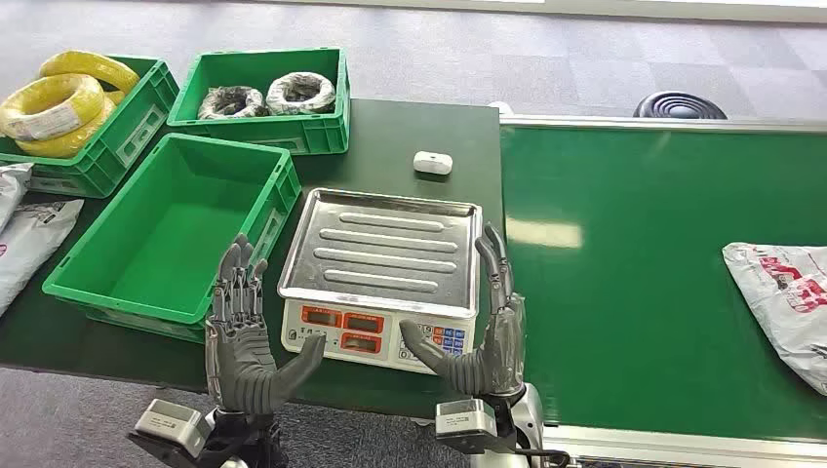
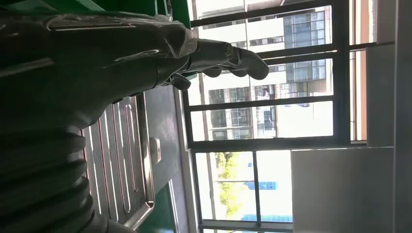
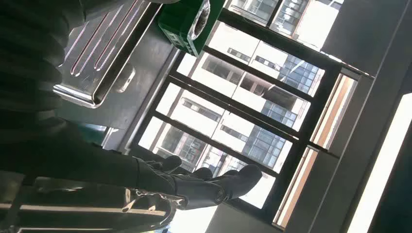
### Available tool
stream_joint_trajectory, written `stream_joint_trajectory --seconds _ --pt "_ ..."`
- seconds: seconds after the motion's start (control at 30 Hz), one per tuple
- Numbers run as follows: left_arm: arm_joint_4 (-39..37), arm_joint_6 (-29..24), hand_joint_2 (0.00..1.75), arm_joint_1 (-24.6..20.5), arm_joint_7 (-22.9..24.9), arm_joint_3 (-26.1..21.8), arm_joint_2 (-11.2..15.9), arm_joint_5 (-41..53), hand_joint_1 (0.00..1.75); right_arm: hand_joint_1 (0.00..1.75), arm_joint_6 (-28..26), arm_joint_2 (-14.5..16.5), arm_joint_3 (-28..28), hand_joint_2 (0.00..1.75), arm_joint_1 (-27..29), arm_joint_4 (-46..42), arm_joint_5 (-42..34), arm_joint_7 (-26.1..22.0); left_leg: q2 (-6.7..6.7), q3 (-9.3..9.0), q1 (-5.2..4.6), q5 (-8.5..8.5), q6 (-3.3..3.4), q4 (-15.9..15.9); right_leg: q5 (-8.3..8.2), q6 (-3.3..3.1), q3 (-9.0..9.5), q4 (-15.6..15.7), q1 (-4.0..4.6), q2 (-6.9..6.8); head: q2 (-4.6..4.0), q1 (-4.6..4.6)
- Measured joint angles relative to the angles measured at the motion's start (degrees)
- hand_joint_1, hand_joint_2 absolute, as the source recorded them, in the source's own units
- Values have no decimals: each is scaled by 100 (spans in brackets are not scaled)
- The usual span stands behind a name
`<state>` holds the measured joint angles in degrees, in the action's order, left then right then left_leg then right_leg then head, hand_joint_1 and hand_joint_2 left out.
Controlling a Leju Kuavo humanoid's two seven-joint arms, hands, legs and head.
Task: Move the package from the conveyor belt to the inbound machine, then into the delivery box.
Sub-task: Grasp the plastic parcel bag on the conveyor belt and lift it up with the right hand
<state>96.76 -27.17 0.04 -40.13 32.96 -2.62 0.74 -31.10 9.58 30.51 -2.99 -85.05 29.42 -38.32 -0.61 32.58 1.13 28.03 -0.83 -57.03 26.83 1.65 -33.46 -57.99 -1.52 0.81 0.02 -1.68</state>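
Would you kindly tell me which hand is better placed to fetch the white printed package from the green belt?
The right hand, probably: the white printed package lies on the green conveyor belt to its right, while the left hand hovers farther away. Both hold nothing.

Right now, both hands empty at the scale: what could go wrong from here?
1. The package lies at the far right of the conveyor belt, partly cut off by the head view's edge; the right hand faces a long reach.
2. Both the right hand and the left hand hover close to the scale; a sideways swing could knock its steel tray.
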Motion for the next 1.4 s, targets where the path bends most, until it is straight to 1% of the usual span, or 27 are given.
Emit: stream_joint_trajectory --seconds 0.37,0.53,0.6,0.67,0.73,0.83,0.9,0.97,1.03,1.13,1.27,1.33,1.4 --pt "0 11 175 3 0 0 -1 -5 0 0 -11 19 -43 175 30 -31 86 48 0 0 0 0 0 0 0 0 1 0 0 0 0 0" --pt "-8 73 175 4 0 -3 -42 10 0 0 -90 17 -65 175 -21 -48 524 319 0 0 0 0 0 0 0 0 1 0 0 0 0 -1" --pt "-34 115 175 -11 0 -18 -81 4 0 0 -139 13 -95 175 -109 -78 846 531 0 0 0 0 0 0 0 0 1 0 0 0 0 0" --pt "-100 164 175 -58 0 -53 -122 -43 0 0 -198 9 -153 175 -236 -101 1404 852 0 -1 0 -1 0 -1 -1 0 2 0 0 0 0 -1" --pt "-195 222 175 -135 0 -99 -161 -111 0 0 -278 3 -244 175 -395 -110 2270 1320 0 -3 0 -2 0 -1 -2 0 4 0 0 0 0 -1" --pt "-315 324 175 -203 0 -172 -224 -175 0 0 -385 -39 -496 175 -641 -162 3823 2189 0 -7 0 -2 1 -2 -2 0 7 0 0 0 0 -1" --pt "-364 370 175 -196 0 -231 -265 -180 0 0 -423 -131 -789 175 -819 -215 4739 2775 -1 -7 -1 -2 1 -2 -2 0 8 0 -1 0 0 -1" --pt "-390 401 175 -172 0 -292 -302 -171 0 0 -378 -287 -1165 175 -1039 -228 5333 3228 -1 -5 -2 -2 2 -3 -3 1 9 0 -3 0 0 -1" --pt "-399 442 175 -143 0 -352 -334 -170 0 0 -232 -466 -1557 175 -1311 -185 5549 3444 -2 -4 -4 -2 2 -4 -3 2 9 0 -6 0 0 1" --pt "-407 476 175 -118 0 -415 -370 -172 0 0 -100 -668 -1989 175 -1630 -97 5635 3518 -3 -4 -5 -2 2 -5 -4 2 8 1 -8 0 0 -1" --pt "-430 486 175 -109 0 -468 -409 -173 0 0 -35 -822 -2231 175 -1815 -1 5687 3545 -3 -4 -2 -2 2 -3 -4 2 6 0 -3 0 0 -2" --pt "-441 505 175 -107 0 -500 -426 -176 0 0 190 -931 -2303 175 -1972 147 5727 3640 0 -3 -1 -2 2 -3 -4 2 5 0 -2 0 0 -3" --pt "-448 540 175 -100 0 -543 -436 -179 0 0 488 -1138 -2384 175 -2289 486 5740 3746 -1 -3 -2 -3 3 -3 -4 2 8 0 -3 -2 0 -3"
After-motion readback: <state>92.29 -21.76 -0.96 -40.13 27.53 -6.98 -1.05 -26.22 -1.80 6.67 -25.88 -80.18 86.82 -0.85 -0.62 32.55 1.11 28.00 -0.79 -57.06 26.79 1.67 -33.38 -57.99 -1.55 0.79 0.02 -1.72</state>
